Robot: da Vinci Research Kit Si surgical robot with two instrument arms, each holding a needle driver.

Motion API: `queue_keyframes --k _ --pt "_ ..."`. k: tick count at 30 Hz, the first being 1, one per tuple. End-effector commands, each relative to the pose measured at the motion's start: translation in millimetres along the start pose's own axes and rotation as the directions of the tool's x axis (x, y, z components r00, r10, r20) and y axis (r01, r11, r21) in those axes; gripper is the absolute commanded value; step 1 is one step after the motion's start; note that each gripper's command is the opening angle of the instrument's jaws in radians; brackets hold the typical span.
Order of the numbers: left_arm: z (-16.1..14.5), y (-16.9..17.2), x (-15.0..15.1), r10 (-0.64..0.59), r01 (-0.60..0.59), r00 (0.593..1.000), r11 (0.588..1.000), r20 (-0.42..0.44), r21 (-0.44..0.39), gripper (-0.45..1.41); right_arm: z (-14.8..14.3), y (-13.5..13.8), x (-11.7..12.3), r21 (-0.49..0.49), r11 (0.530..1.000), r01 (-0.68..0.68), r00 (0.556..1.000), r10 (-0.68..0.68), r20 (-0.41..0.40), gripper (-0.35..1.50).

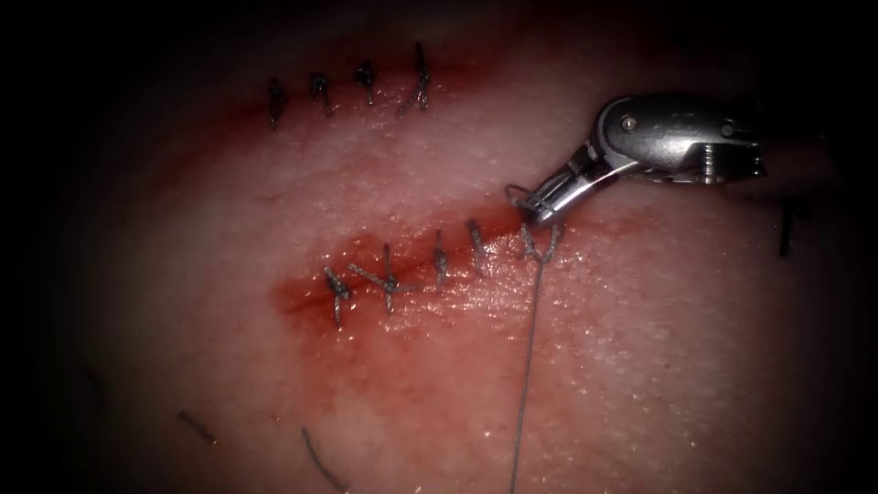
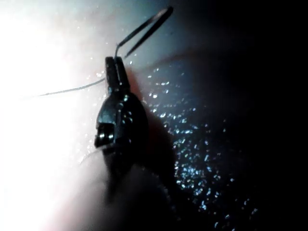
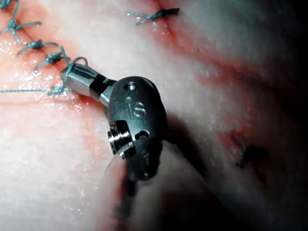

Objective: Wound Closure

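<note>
The tissue (image 1: 640,366) carries a cut (image 1: 412,265) closed by several stitches (image 1: 440,259). At the cut's right end my right tool (image 1: 533,209) comes in from the right, jaws shut on the thread (image 1: 529,366) at the newest stitch (image 1: 540,242). A small loop of thread lies around its jaws (image 3: 72,77). From that stitch the thread runs straight down to the picture's lower edge. My left tool (image 2: 115,62) is shut on what looks like the tail end of the thin dark needle (image 2: 147,25), which is clear of the tissue. The pale thread (image 2: 67,90) leaves its jaws sideways.
A second closed cut with several stitches (image 1: 366,84) lies farther back on the left. Cut ends of thread lie at the front left (image 1: 320,457) and at the far right (image 1: 786,229). Red fluid (image 1: 384,320) wets the tissue around the near cut.
</note>
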Motion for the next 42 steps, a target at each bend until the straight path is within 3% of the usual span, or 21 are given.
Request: queue_keyframes --k 1,6,9,12,15,23,27,32,38,42 --pt "1.1 1.4 -0.2 -0.008 0.008 1.000 1.000 -0.009 -0.017 -0.45 0.8 0.8 -0.3 -0.004 1.000 0.000 1.000 0.000 -0.001 -0.35" --pt "2.4 4.2 0.4 -0.044 0.040 0.998 0.993 -0.040 -0.107 -0.45 1.1 1.6 -0.1 -0.031 0.999 -0.010 1.000 0.010 0.001 -0.35" --pt "2.8 5.4 0.3 -0.107 0.092 0.992 0.974 -0.062 -0.205 -0.45 1.3 1.9 0.2 -0.043 0.999 -0.016 1.000 0.016 0.004 -0.35" --pt "3.2 7.4 -0.4 -0.206 0.174 0.977 0.924 -0.058 -0.341 -0.45 1.4 2.5 0.6 -0.063 0.998 -0.022 1.000 0.023 0.010 -0.35" --pt "4.0 8.9 -1.4 -0.226 0.189 0.973 0.898 -0.048 -0.398 -0.45 1.1 3.1 0.8 -0.104 0.994 -0.029 0.999 0.031 0.018 -0.35" --pt "7.2 11.3 -6.4 -0.243 0.218 0.970 0.871 -0.002 -0.440 -0.45 0.0 5.3 1.1 -0.247 0.968 -0.043 0.998 0.053 0.037 -0.35" --pt "9.4 13.0 -8.9 -0.259 0.236 0.966 0.862 0.010 -0.450 -0.45 -0.3 6.2 0.8 -0.341 0.940 -0.030 0.993 0.067 0.096 -0.35" --pt "10.5 14.4 -10.6 -0.267 0.241 0.964 0.854 0.008 -0.461 -0.45 0.1 6.2 -0.4 -0.378 0.926 -0.019 0.985 0.082 0.151 -0.35" --pt "10.4 14.6 -10.2 -0.272 0.242 0.962 0.855 0.001 -0.459 -0.45 0.7 5.5 -1.8 -0.385 0.923 -0.010 0.979 0.087 0.184 -0.35" --pt "9.5 13.1 -7.9 -0.284 0.249 0.959 0.867 -0.017 -0.432 -0.45 1.2 5.0 -1.8 -0.367 0.930 -0.017 0.986 0.077 0.149 -0.35"
